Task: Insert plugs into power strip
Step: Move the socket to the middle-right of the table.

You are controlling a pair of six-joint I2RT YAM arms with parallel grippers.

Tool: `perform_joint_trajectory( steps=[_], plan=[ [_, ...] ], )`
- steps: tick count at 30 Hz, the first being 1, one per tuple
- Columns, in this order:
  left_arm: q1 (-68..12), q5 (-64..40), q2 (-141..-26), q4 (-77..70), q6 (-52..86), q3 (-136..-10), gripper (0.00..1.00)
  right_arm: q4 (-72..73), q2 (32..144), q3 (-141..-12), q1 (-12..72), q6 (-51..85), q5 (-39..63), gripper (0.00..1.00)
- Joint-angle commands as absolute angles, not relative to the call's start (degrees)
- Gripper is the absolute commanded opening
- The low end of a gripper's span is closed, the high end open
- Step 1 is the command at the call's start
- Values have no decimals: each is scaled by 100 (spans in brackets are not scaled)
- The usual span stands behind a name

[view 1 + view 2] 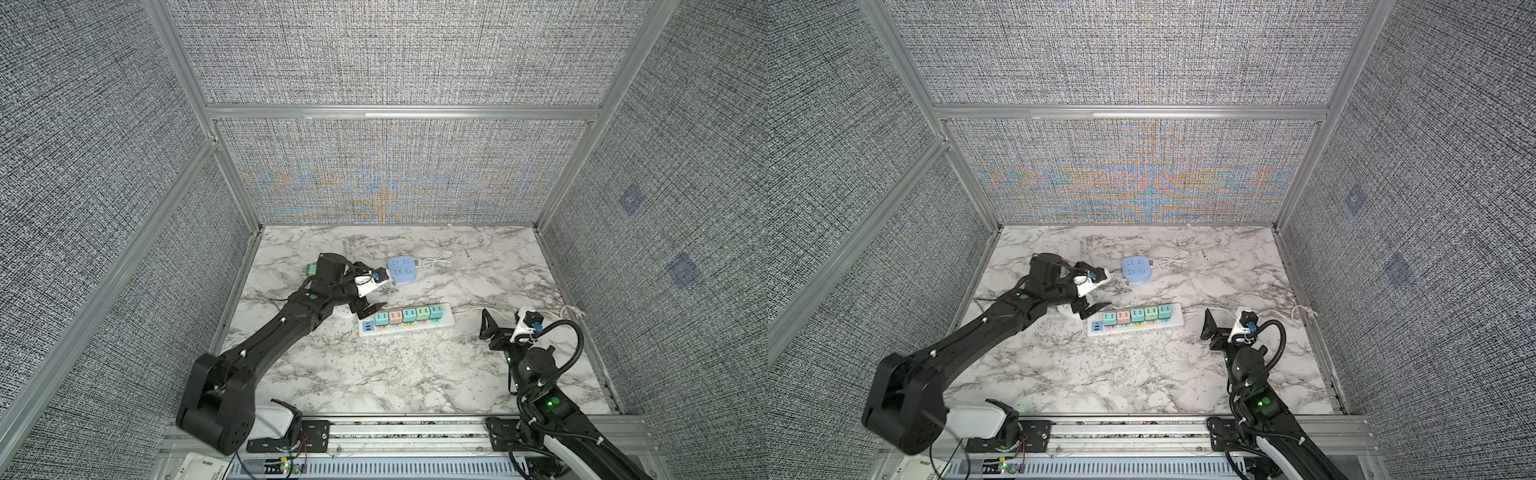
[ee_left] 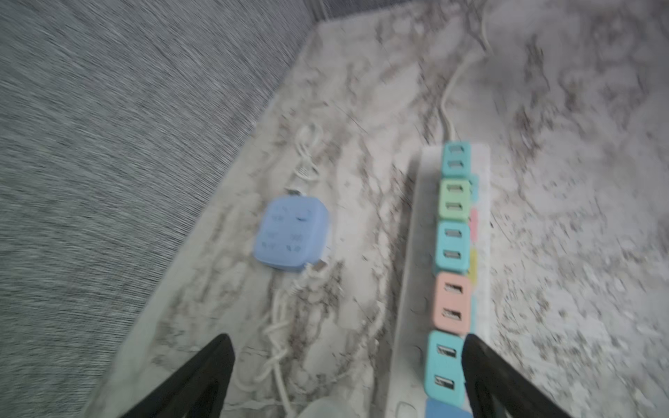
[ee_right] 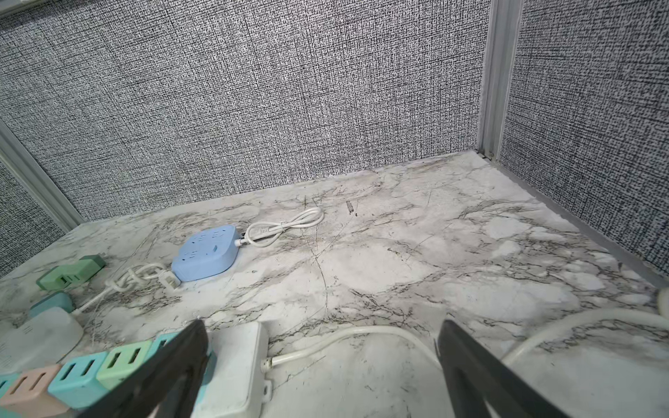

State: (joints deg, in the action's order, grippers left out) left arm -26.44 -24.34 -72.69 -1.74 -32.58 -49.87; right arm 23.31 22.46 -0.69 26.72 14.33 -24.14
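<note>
On the table (image 1: 374, 374), nearest at about 4 o'clock, the right gripper (image 3: 322, 324) hangs low, its fingers wide apart and gripping nothing. The strip's white cord (image 3: 344, 334) runs across the gap under them. The strip (image 1: 446, 313) lies across the middle, running roughly from 9 to 3 o'clock, with its cord end just at 9 o'clock of that gripper. Five plugs (image 1: 409, 316) sit in it in one row, side by side. From the 9 o'clock end they are teal, pink (image 1: 395, 317), teal, green and teal. At that same end the left gripper (image 2: 345, 340) is spread wide and clamps nothing. One finger (image 2: 488, 376) stands just beside the end teal plug (image 2: 443, 365); the blurred wrist view does not show whether they touch. Farther off, at 12 o'clock from the strip, a blue socket block (image 1: 402, 271) lies flat, with a short white lead (image 1: 436, 261) looped at its 3 o'clock. At 10 o'clock, partly behind the left arm, a loose green plug (image 3: 63, 277) lies on the table.
</note>
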Motion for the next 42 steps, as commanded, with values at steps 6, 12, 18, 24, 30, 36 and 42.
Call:
perform_joint_trajectory(
  steps=[6, 12, 18, 24, 30, 36, 42],
  plan=[
    [-2637, 1280, -4929, -1846, 2727, -3683, 99, 2587, 2499, 0, 2672, 1499, -2391, 99],
    [-2646, 1159, -3853, -1711, 3945, -2040, 99, 1063, 3048, -1027, 2672, 2370, -2022, 89],
    [-2667, 1254, -4346, -492, 5756, -1769, 99, 200, 3145, -1346, 2672, 3142, -947, 71],
    [-2965, 987, -5554, -914, 6039, -1785, 99, 564, 3091, -863, 2672, 3767, -283, 56],
    [-3098, 198, -6761, -2495, 6266, -1531, 99, 772, 3504, -880, 2681, 3854, -67, 51],
    [-3290, -238, -8221, -2993, 6153, -2184, 99, 826, 3837, -954, 2689, 3766, -125, 49],
    [-3767, -150, -8890, -3685, 6290, -2403, 97, 612, 3838, -1017, 2689, 3661, -456, 49]
  ],
)
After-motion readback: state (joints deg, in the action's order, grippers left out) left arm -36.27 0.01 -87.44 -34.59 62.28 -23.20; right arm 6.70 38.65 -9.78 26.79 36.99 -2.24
